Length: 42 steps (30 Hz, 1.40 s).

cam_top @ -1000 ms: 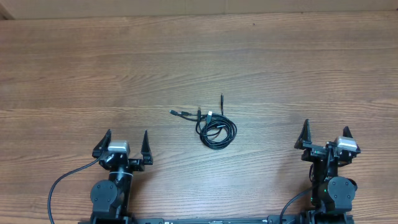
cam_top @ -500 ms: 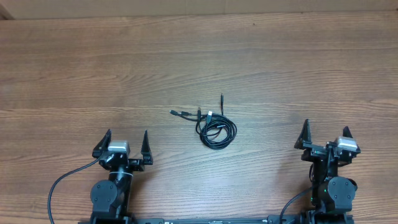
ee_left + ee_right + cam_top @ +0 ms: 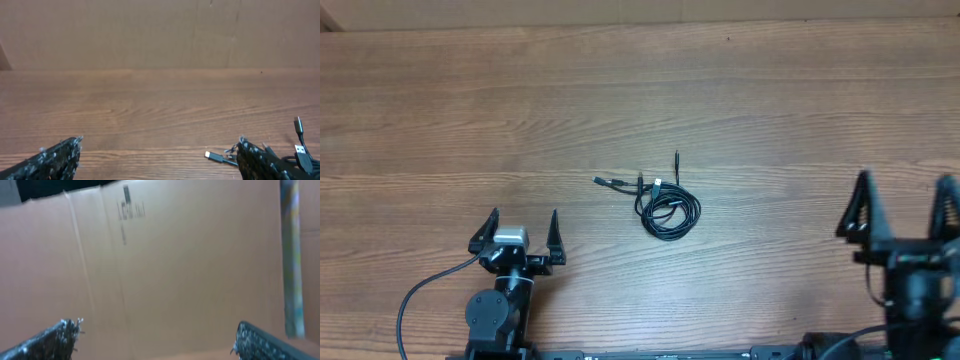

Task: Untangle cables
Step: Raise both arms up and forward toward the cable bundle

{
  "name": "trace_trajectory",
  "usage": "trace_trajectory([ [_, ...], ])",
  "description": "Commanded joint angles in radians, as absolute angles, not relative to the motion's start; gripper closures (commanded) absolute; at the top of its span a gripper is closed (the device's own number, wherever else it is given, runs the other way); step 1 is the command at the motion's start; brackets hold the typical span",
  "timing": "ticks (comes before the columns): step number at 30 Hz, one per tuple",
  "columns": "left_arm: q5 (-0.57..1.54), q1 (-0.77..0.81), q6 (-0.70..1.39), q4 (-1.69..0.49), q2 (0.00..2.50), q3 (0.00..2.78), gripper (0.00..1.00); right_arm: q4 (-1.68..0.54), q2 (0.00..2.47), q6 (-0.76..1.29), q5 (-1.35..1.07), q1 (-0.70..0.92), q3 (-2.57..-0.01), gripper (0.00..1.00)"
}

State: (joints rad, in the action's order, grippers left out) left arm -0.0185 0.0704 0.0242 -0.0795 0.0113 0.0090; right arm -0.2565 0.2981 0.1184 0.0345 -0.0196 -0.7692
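The cables [image 3: 666, 205] lie in one small tangled coil at the middle of the table [image 3: 470, 120], well apart from both arms, so the left gripper [image 3: 523, 215] and right gripper [image 3: 905, 182] stand spread wide and empty, probably ready to reach in.

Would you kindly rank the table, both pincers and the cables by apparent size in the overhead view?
1. table
2. right pincer, though it may simply be nearer the camera
3. left pincer and cables, too alike in spread to rank
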Motion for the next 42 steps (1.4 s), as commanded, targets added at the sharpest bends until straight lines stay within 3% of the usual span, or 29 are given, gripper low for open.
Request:
trace_trajectory([
  [1,-0.007,0.066,0.03,-0.078,0.006,0.006,0.0,-0.347,0.524,0.13,0.051,-0.024,-1.032,0.0],
  [6,-0.007,0.066,0.03,-0.078,0.006,0.006,0.01,-0.568,0.862,0.13,0.05,-0.024,-1.407,0.0],
  [11,-0.015,0.066,0.029,-0.078,0.006,0.006,0.0,-1.026,1.36,0.127,-0.074,-0.024,-1.969,0.0],
  [14,-0.022,0.066,0.034,0.016,0.006,0.006,0.0,-1.198,1.535,0.127,-0.096,-0.024,-2.139,0.0],
  [17,0.082,0.066,-0.009,0.198,0.006,0.045,0.0,-1.259,1.631,0.127,-0.091,-0.024,-2.184,0.0],
  [21,0.043,0.066,-0.036,0.143,0.042,0.226,0.0,-1.264,1.649,0.127,-0.091,-0.024,-2.184,0.0],
  [25,0.019,0.066,-0.101,0.097,0.243,0.511,0.0,-1.27,1.644,0.127,-0.092,-0.024,-2.184,0.0],
  [29,0.028,0.066,-0.102,-0.081,0.568,0.886,0.0,-1.296,1.644,0.126,-0.091,-0.024,-2.183,0.0],
  [37,0.06,0.066,-0.101,-0.675,1.208,1.732,0.0,-1.307,1.645,0.123,-0.016,-0.024,-2.18,0.0],
  [42,0.143,0.067,-0.097,-0.978,1.484,2.064,0.0,-1.308,1.649,0.123,-0.017,-0.024,-2.179,0.0],
])
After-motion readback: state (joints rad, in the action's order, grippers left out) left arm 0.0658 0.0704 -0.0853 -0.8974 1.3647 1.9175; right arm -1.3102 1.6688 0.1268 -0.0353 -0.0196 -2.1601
